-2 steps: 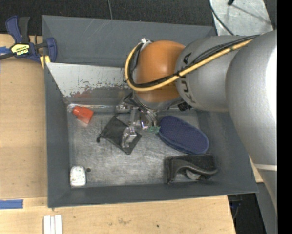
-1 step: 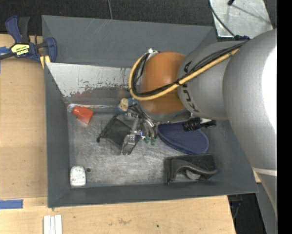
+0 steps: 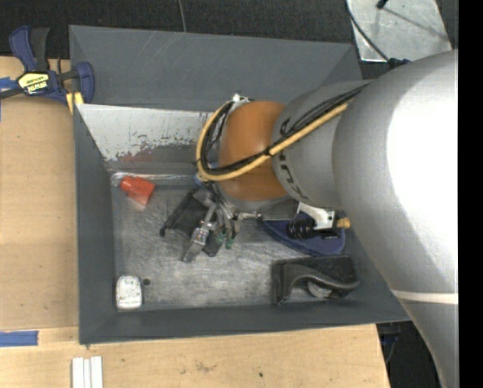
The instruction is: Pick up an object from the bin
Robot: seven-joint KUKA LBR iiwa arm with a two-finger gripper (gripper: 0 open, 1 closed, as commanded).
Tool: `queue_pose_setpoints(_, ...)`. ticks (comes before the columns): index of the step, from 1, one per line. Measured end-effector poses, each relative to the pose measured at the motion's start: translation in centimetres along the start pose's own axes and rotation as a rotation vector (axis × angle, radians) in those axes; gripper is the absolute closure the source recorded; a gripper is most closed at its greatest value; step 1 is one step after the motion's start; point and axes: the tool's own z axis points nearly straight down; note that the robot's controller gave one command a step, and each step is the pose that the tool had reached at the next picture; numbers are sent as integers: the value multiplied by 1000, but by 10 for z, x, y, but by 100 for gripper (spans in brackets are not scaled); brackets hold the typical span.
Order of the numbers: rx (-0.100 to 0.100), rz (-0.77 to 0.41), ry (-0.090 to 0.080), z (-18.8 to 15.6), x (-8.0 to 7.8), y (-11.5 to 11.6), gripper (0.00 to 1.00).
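Bin contents, counted: one orange block at upper left, one small white rectangular piece at lower left, one blue item right of centre, one dark curved item at lower right.

Orange block, white cap, grey bin

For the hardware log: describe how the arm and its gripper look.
The arm is a thick, rounded, silver-grey tube. At its wrist sits a bulbous orange cover, with cables, yellow and black, looped round it. The gripper below it is small, black and angular, with some bare metal parts.
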Motion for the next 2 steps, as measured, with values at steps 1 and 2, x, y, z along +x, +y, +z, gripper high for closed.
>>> queue_pose_setpoints(1,1,-2,3,-2,-1,1,0)
queue_pose_setpoints(2,-6,1,-13,-6,-7,2,100)
